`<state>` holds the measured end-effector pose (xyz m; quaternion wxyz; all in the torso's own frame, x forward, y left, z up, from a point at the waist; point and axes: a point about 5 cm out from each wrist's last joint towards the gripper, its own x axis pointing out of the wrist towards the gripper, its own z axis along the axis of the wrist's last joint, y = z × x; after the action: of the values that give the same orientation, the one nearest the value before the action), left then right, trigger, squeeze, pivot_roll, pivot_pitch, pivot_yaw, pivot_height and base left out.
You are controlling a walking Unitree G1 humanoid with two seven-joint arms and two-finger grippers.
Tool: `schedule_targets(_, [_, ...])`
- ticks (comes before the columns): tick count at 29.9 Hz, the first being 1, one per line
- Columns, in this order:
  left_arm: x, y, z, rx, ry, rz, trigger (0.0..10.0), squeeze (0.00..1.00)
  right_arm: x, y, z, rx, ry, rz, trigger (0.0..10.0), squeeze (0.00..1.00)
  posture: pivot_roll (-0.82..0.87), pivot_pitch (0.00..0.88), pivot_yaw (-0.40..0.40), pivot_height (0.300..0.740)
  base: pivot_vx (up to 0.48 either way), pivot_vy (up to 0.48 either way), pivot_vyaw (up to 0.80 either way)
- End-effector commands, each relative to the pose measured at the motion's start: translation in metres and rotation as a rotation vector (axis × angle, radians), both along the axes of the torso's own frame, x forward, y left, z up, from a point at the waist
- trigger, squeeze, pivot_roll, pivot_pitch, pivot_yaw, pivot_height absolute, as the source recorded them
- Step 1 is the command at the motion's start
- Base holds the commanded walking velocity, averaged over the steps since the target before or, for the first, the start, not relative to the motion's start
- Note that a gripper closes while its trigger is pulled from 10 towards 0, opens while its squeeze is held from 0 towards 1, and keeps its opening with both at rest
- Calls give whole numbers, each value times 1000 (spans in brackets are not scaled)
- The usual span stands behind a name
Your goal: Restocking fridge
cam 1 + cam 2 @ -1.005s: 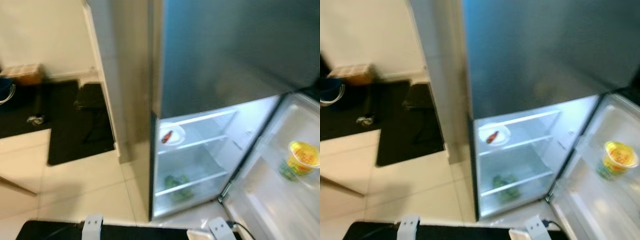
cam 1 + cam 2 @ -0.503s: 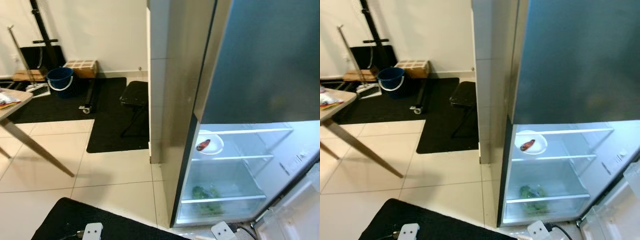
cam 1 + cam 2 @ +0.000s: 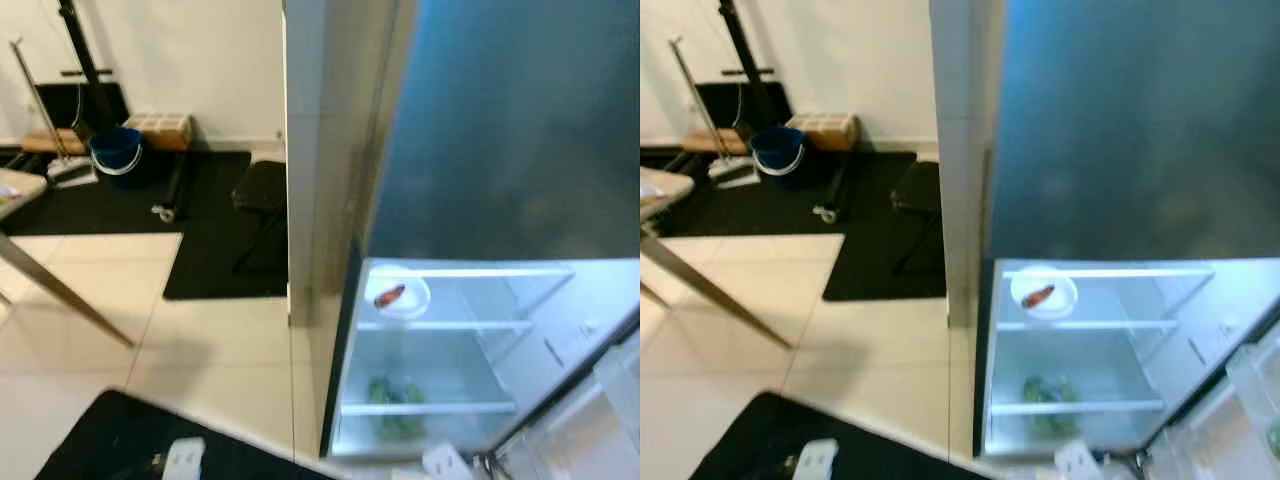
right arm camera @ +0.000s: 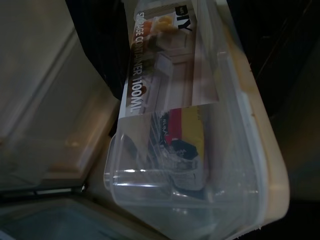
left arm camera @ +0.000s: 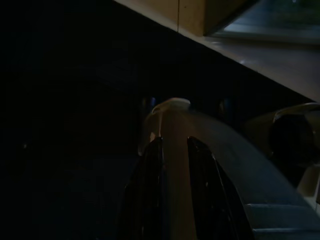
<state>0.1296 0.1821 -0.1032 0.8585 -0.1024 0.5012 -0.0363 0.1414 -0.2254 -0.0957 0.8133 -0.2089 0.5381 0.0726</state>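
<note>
Home kitchen: open fridge (image 3: 470, 330), tiled floor (image 3: 200, 340).

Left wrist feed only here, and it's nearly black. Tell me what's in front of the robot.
Observer: A fridge, with its lower compartment open and lit.
Operator: Report what's stocked inside.
Observer: A white plate with something reddish on it sits on the upper shelf.
Operator: Now give me the right wrist feed.
Observer: It shows a clear plastic storage container close up, with a printed label inside.
</note>
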Motion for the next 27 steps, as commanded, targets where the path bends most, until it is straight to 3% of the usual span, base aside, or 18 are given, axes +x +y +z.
schedule_targets(1, [2, 0, 1, -4, -3, 2, 10000, 0, -1, -1, 0, 2, 1, -13, 10000, 0, -97, 0, -4, 740, 0, -465, 0])
schedule_targets(6, [2, 0, 1, -6, -3, 6, 10000, 0, -2, 0, -1, 4, 5, -12, 10000, 0, -96, 0, -5, 740, 0, -454, 0])
schedule_targets(21, [1, 0, 0, -5, 1, 22, 10000, 0, -1, 0, 0, 8, 1, -13, 10000, 0, -95, 0, -6, 740, 0, 0, 0])
schedule_targets(27, [2, 0, 1, -6, -2, 25, 10000, 0, 7, 1, 3, 23, -41, -38, 10000, 0, -96, 0, -5, 740, 0, 0, 0])
